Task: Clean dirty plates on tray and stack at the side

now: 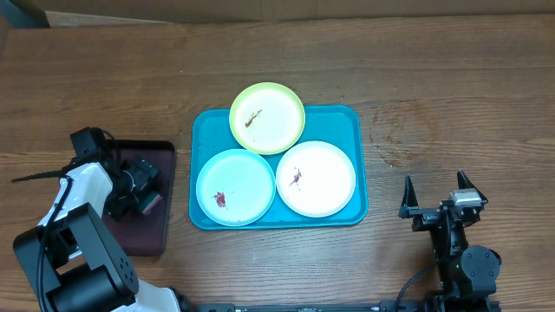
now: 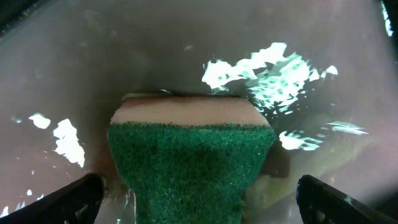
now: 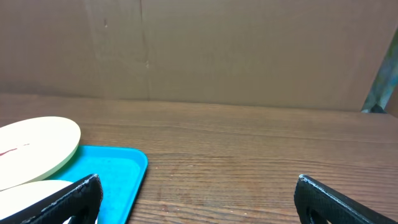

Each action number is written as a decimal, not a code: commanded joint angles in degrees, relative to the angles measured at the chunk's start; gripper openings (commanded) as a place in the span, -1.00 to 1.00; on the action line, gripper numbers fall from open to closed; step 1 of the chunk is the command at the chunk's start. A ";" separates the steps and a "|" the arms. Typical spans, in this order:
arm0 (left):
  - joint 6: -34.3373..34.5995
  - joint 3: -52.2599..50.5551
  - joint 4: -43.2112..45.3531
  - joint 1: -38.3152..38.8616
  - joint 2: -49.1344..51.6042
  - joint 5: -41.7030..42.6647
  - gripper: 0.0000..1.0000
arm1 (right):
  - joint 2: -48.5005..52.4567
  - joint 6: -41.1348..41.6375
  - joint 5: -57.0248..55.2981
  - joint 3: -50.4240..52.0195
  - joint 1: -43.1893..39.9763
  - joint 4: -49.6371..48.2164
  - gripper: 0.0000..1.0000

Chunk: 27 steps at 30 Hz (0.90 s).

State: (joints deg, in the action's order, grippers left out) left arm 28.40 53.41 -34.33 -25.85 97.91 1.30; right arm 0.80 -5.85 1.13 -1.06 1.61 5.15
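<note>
Three plates lie on the turquoise tray (image 1: 351, 121): a yellow-green plate (image 1: 267, 118) at the back, a light blue plate (image 1: 235, 187) front left and a white plate (image 1: 316, 178) front right, each with a small reddish-brown smear. My left gripper (image 1: 139, 184) is open over a dark tray, straddling a green-topped sponge (image 2: 191, 155) without touching it; its fingers (image 2: 74, 199) stand clear on both sides. My right gripper (image 1: 436, 198) is open and empty over bare table, right of the tray (image 3: 118, 168). The yellow-green plate (image 3: 37, 149) shows at that view's left edge.
The smaller dark maroon tray (image 1: 147, 234) lies left of the turquoise one, wet and glossy in the left wrist view. Bare wooden table (image 1: 434, 104) surrounds both trays. A brown cardboard wall (image 3: 199, 50) closes off the far side.
</note>
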 commanded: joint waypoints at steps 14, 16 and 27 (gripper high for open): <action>-0.11 0.44 -0.35 0.00 0.70 -0.87 -0.42 | -0.48 0.00 0.00 0.59 0.26 -0.33 1.00; -0.11 0.44 -0.37 0.00 0.70 -0.87 0.92 | -0.48 -0.02 0.00 0.59 0.26 -0.33 1.00; -0.15 0.44 -0.55 0.00 0.70 -0.92 -0.63 | -0.48 0.00 0.00 0.59 0.26 -0.33 1.00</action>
State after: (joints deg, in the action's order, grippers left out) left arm 28.38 53.41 -34.72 -25.85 97.95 0.60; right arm 0.80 -5.80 1.10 -1.06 1.58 5.15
